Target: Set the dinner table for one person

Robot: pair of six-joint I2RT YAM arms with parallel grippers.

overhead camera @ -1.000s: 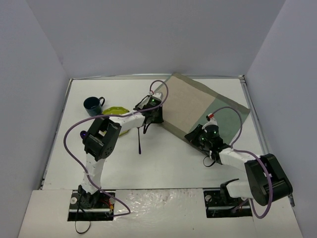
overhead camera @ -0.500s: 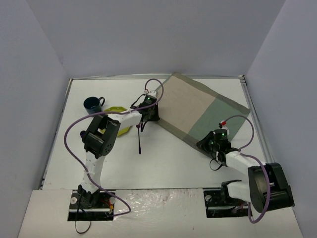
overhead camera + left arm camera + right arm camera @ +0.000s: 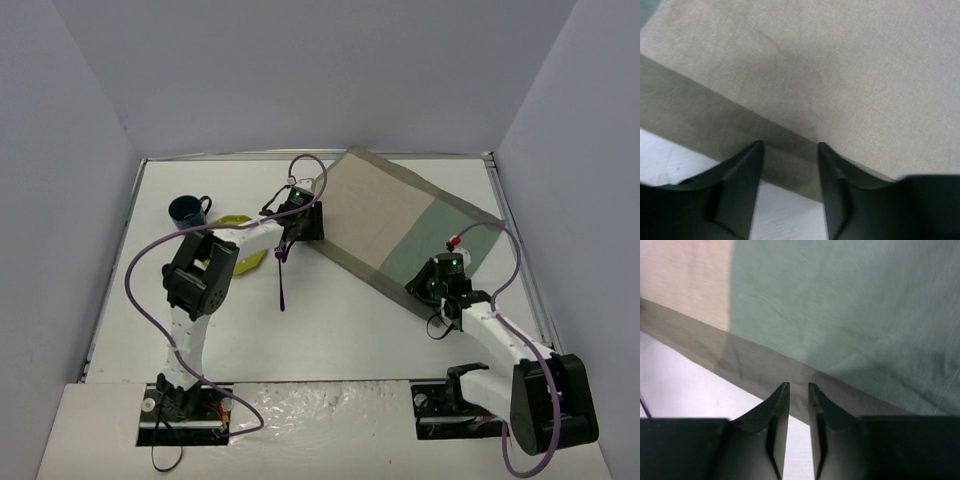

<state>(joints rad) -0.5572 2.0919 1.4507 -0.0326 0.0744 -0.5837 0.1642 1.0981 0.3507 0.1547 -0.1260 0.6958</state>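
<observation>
The dinner table [image 3: 340, 320] is a large white top. A beige-and-green cloth placemat [image 3: 390, 215] lies on it at an angle, at the back right. My left gripper [image 3: 310, 228] is open at the mat's left corner. In the left wrist view its fingers [image 3: 789, 145] straddle the mat's dark border [image 3: 790, 150], with the table [image 3: 660, 150] below. My right gripper [image 3: 428, 287] is at the mat's near edge. In the right wrist view its fingers [image 3: 798, 385] stand a narrow gap apart over the border, beside the green part [image 3: 850, 305], with nothing between them.
A dark teal mug [image 3: 188, 210] stands at the back left, with a yellow-green plate [image 3: 238, 222] next to it, partly behind the left arm. A dark utensil [image 3: 282, 285] lies on the table just in front of the left gripper.
My right gripper has drawn back to the right and towards me, along the mat's near edge. My left gripper has shifted slightly up and left along the mat's corner.
</observation>
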